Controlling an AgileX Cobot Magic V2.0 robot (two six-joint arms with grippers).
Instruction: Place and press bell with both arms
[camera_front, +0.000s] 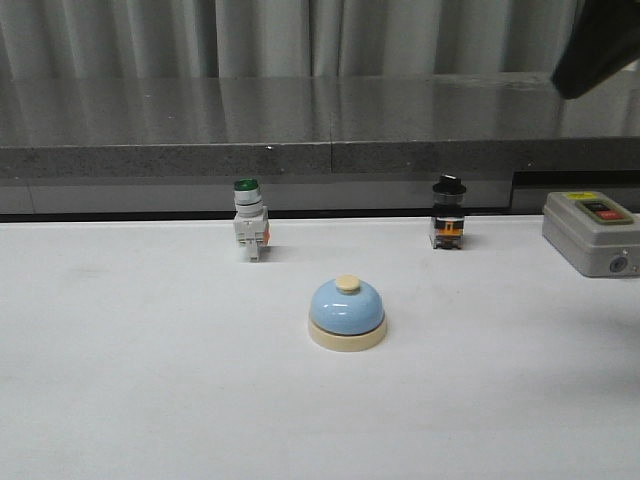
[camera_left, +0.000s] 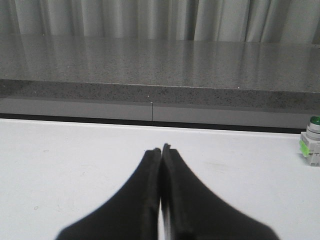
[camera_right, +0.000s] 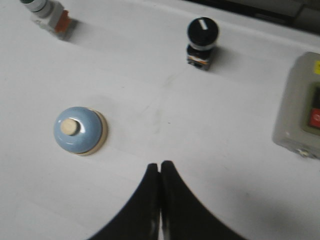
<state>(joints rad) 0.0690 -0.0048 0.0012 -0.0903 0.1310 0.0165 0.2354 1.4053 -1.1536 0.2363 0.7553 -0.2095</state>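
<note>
The light-blue dome bell (camera_front: 346, 311) with cream base and cream button stands upright on the white table, at the middle of the front view. It also shows in the right wrist view (camera_right: 79, 130). My right gripper (camera_right: 160, 165) is shut and empty, high above the table, to the right of the bell and apart from it. A black part of the right arm (camera_front: 600, 45) shows at the top right of the front view. My left gripper (camera_left: 161, 148) is shut and empty over bare table; the bell is out of its view.
A green-capped white push-button switch (camera_front: 248, 220) stands behind the bell to the left, and a black-knobbed switch (camera_front: 448, 213) behind it to the right. A grey control box (camera_front: 592, 232) sits at the right edge. A grey ledge (camera_front: 300, 130) runs along the back.
</note>
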